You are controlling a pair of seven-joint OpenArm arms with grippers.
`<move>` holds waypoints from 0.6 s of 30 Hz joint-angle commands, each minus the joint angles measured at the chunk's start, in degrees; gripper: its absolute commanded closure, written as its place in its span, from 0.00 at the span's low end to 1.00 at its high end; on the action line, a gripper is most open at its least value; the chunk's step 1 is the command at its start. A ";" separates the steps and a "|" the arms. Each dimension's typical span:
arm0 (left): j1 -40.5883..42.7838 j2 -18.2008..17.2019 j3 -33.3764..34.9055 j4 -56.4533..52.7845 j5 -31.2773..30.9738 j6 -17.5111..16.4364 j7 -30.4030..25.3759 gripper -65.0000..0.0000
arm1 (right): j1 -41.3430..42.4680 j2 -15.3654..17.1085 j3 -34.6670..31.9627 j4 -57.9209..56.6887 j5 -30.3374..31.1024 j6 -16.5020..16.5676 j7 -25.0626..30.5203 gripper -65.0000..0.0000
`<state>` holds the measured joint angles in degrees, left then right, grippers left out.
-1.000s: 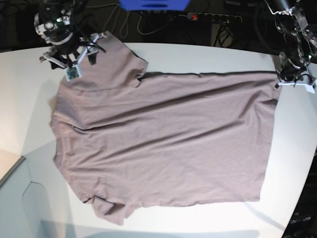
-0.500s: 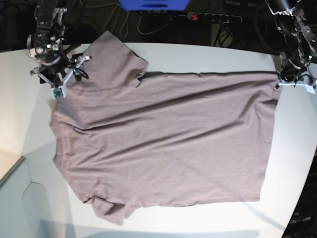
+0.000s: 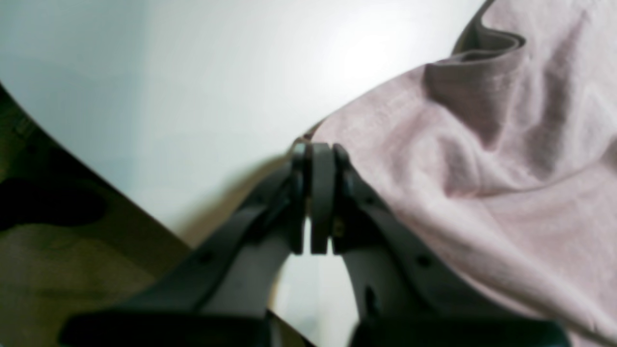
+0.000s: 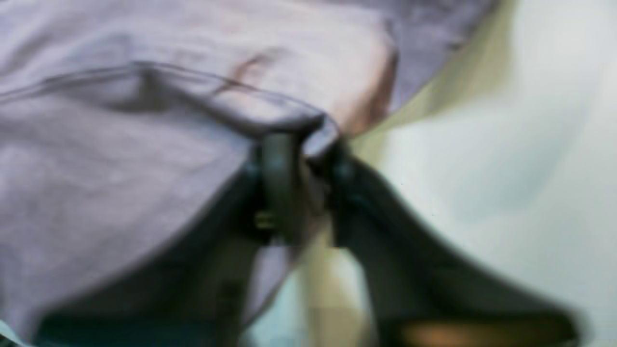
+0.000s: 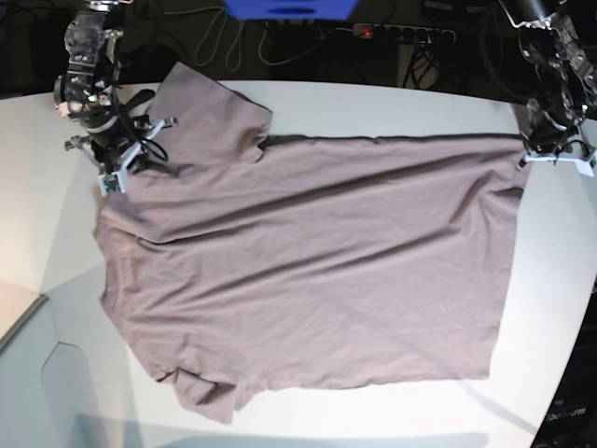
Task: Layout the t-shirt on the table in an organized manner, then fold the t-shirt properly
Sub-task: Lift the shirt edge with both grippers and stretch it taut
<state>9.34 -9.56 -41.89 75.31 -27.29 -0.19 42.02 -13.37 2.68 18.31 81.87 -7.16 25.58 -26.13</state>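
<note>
- the plain, dusty mauve-brown short-sleeved t-shirt (image 5: 308,271) of thin soft fabric lies spread nearly flat on the large, glossy white table (image 5: 392,107) with a curved edge, covering most of the tabletop in the base view.
- taking the t-shirt as the landmark: its hem runs down the side toward the base view's right, its shoulders lie at the opposite side, one sleeve reaches up toward the table's far edge, and the other sleeve sits folded and rumpled at the near corner.
- long shallow creases run across the t-shirt's body.
- the left gripper (image 3: 318,154), dark grey with flat fingers, sits at the far hem corner of the t-shirt, its jaws pressed together; the fabric edge meets the fingertips there and the cloth bunches into a raised fold just beyond, so it appears pinched on that corner.
- in the base view the same left gripper (image 5: 557,154) rests low at that corner, near the table's edge.
- the right gripper (image 4: 299,144) is at the shoulder end of the t-shirt, beside the far sleeve; the wrist view is blurred, but its jaws stand close together with a hemmed fold of fabric draped over and between the tips, and it is closing on the cloth.
- in the base view the right gripper (image 5: 121,154) touches the t-shirt's edge just beside that sleeve.
</note>
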 commanded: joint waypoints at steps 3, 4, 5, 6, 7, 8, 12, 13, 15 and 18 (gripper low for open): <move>-0.51 -1.03 -0.27 1.57 -0.71 -0.12 -0.66 1.00 | -1.98 0.00 0.55 1.87 -2.20 0.04 -3.19 1.00; -0.51 -1.03 -0.27 2.36 -0.71 -0.12 -0.66 1.00 | -2.50 -0.08 0.64 3.37 -2.20 0.04 -3.19 1.00; -0.51 -1.03 -0.35 3.77 -0.80 -0.12 -0.66 1.00 | -3.65 0.00 0.64 5.04 -2.20 0.04 -3.19 1.00; -0.24 -1.03 -0.35 5.44 -0.80 -0.12 -0.66 1.00 | -4.70 -0.08 0.64 7.32 -2.20 0.04 -3.19 1.00; -0.07 -1.03 -0.35 7.02 -0.80 -0.12 -0.66 1.00 | -5.40 -0.17 0.64 9.34 -2.20 0.04 -3.19 1.00; 0.02 -1.03 -0.35 8.34 -0.80 -0.12 -0.66 1.00 | -6.28 -0.26 0.64 11.28 -2.20 0.04 -3.19 1.00; 0.11 -1.03 -0.44 11.42 -0.80 -0.12 -0.22 1.00 | -8.57 -1.14 0.64 17.70 -2.20 0.04 -3.19 1.00; 0.11 -1.03 -0.53 11.77 -0.80 -0.12 -0.22 1.00 | -9.27 -1.14 0.64 19.10 -2.20 0.04 -3.19 1.00; 0.55 -0.94 -0.53 12.65 -0.80 -0.12 -0.22 1.00 | -10.77 -1.49 0.64 22.09 -2.20 0.04 -3.19 1.00; 2.13 -0.77 -0.53 14.49 -0.80 -0.12 -0.39 1.00 | -12.61 -1.93 0.64 25.78 -2.20 0.04 -3.19 1.00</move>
<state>11.66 -9.56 -42.02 88.64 -27.86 -0.19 42.89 -26.35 0.34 18.74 106.24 -9.91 25.71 -31.05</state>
